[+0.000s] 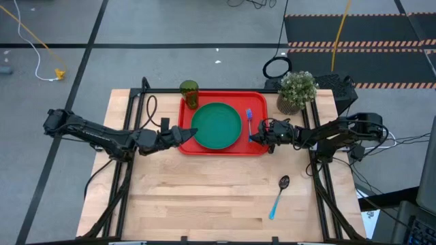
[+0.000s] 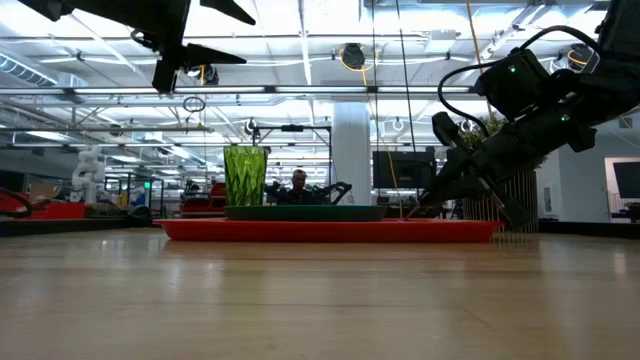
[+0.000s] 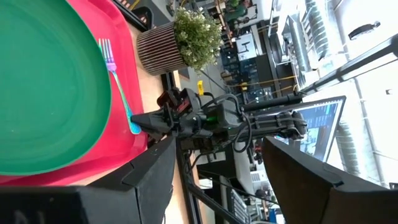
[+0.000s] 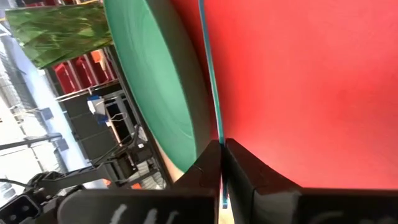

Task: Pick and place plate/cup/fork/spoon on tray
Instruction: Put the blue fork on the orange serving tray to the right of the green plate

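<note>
1. I am working in a robotics lab or open industrial hall, not a home: the low view looks past my wooden bench [image 2: 320, 300] into a long room with exposed ceiling trusses [image 2: 300, 95] and rows of strip lights.
2. Farther back I see other rigs and monitors [image 2: 400, 168], and a person [image 2: 298, 182] seated behind equipment.
3. From above, the floor [image 1: 170, 27] is grey with dark taped lines, hazard-striped mats [image 1: 354, 45], and loose cables [image 1: 30, 41].
4. The bench sits in a black metal frame [image 1: 129, 109] carrying both arms.
</note>
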You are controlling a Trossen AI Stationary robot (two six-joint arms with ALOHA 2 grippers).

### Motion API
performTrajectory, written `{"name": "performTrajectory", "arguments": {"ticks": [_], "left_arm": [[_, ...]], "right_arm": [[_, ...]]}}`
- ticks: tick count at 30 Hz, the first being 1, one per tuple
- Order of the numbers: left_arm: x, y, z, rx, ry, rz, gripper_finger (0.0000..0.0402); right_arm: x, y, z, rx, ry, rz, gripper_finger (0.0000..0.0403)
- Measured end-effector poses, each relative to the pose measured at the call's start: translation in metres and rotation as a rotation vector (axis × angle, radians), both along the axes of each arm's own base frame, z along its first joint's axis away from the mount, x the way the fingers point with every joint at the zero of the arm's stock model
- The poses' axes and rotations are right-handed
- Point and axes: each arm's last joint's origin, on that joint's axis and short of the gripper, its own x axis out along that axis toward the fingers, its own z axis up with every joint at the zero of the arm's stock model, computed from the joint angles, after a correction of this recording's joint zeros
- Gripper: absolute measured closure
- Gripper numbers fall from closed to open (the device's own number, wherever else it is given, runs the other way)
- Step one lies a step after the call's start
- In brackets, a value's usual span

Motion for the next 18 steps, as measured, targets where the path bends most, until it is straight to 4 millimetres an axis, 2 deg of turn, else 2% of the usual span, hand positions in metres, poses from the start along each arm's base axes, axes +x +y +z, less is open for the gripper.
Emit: {"name": "performTrajectory", "arguments": {"ticks": [4,18], "left_arm": [[0.0000,0.0001,0.0000,0.003,0.002,0.000,0.0160],[0.0003,-0.0008,-0.0001,-0.001,0.003,-0.030,0.0160]], "right_arm": [[-0.0013,0.0004,-0.0024,0.008,0.027,-0.001,0.0393],[-0.0044,0.0004,-0.0072,0.010,0.087,-0.026,0.0318]]}}
